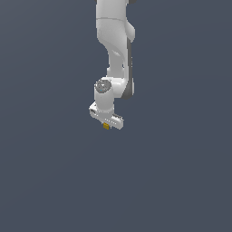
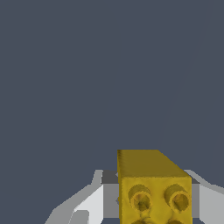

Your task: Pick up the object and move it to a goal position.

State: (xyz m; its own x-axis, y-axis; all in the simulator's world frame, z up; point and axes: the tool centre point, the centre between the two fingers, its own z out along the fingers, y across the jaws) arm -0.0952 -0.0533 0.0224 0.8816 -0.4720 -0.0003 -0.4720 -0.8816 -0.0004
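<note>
While the white arm (image 1: 115, 41) reaches down from the top centre of the exterior view, the gripper (image 1: 107, 123) is seen just above mid-frame, with the yellow-orange block (image 1: 106, 126) held at its tip. In the wrist view the block (image 2: 153, 190), studded on its near face, is flanked closely by the fingers (image 2: 94, 203), which are closed against it.
</note>
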